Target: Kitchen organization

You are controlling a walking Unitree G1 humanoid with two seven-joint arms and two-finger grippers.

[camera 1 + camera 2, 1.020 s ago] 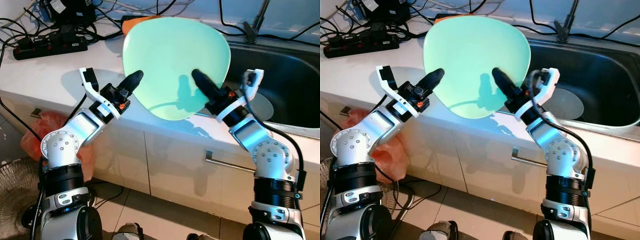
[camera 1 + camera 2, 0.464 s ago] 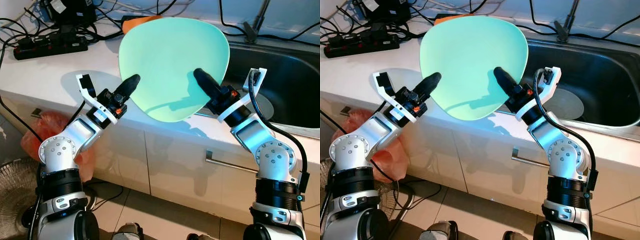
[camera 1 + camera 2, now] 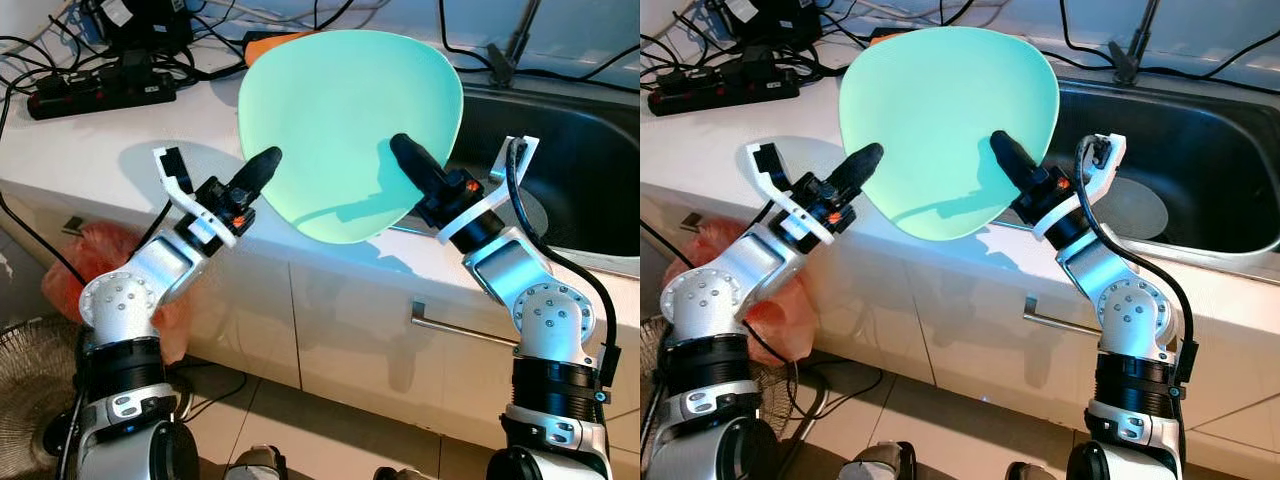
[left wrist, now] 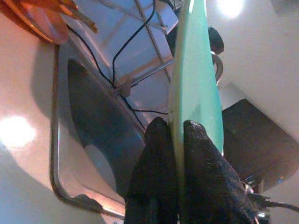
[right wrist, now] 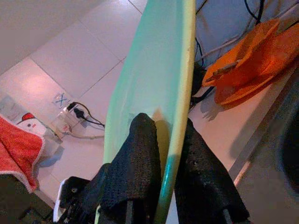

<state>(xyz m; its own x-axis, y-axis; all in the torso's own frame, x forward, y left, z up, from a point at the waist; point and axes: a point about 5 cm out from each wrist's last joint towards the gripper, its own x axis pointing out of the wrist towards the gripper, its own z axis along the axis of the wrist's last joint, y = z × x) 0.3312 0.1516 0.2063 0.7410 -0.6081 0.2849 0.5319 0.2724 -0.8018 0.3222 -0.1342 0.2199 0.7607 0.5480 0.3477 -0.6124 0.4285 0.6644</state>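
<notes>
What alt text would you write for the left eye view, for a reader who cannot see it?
A robot holds a mint-green plate upright above a white counter, its left gripper clamped on one edge and its right gripper on the other. A steel sink lies to the right, a black power strip behind.

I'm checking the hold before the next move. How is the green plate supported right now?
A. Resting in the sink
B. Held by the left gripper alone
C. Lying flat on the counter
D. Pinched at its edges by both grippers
D: the green plate stands raised above the counter, with the left gripper and right gripper each clamped on its rim.
</notes>
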